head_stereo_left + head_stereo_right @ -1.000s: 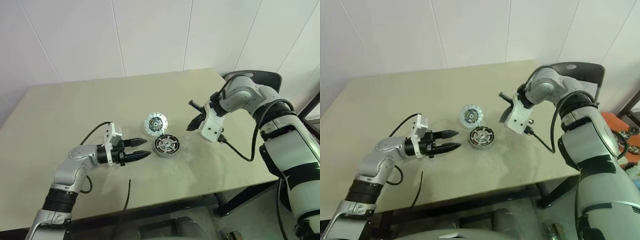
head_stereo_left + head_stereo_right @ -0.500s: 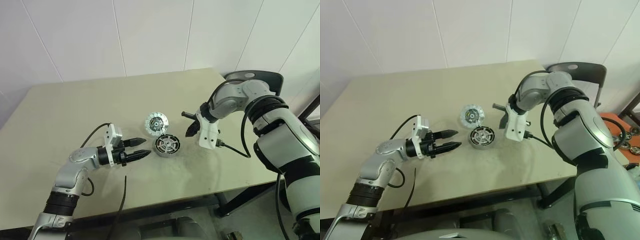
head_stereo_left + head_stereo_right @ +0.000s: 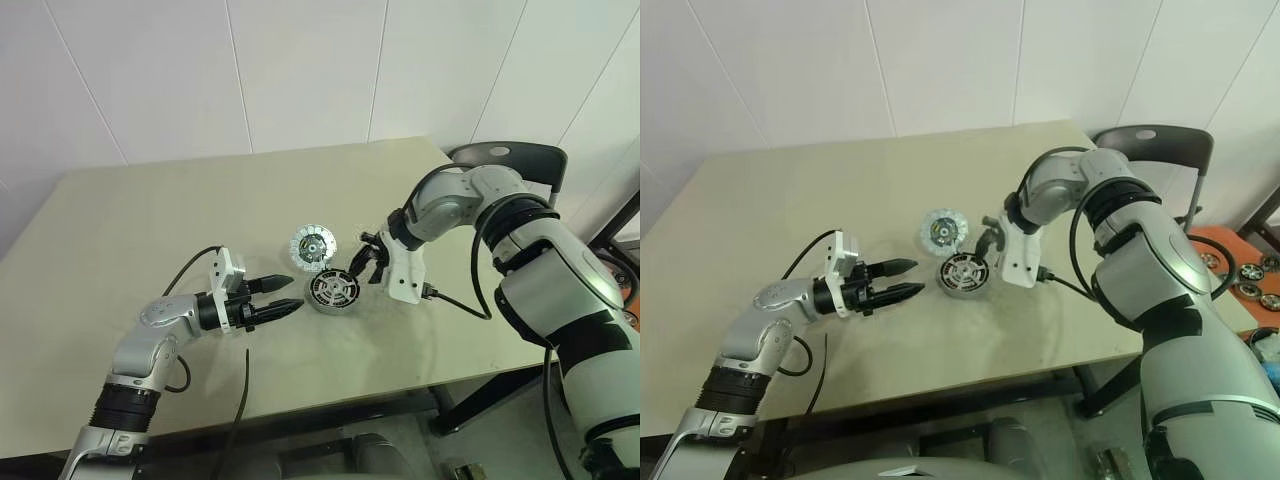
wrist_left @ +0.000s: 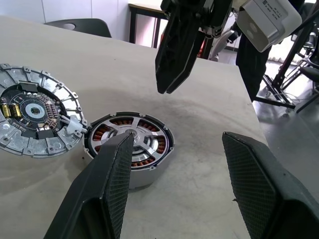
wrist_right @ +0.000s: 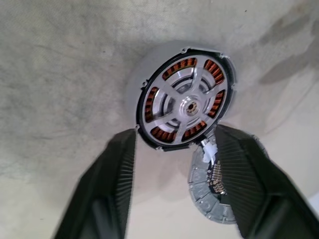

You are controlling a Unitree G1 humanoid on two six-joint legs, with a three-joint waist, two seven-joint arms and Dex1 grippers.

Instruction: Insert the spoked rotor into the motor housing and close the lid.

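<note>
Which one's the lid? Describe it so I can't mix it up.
On the beige table, two round metal parts sit side by side between the arms. The lid is the flat disc toward the wall, exposed circuitry around a dark hub; the motor housing beside it is a deeper cup showing copper windings.

Beige table [image 3: 150,210], dark chair [image 3: 520,158] behind, white wall [image 3: 300,70].

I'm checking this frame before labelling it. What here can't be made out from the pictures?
- Whether the spoked rotor is fully seated in the motor housing: no side view into the cup.
- The lid: cut off by the left wrist view's edge; in the right wrist view a right finger covers part of it.
- The housing's near wall: a left finger hides it in the left wrist view.
- The lid's fine marks: too small in the head views.
</note>
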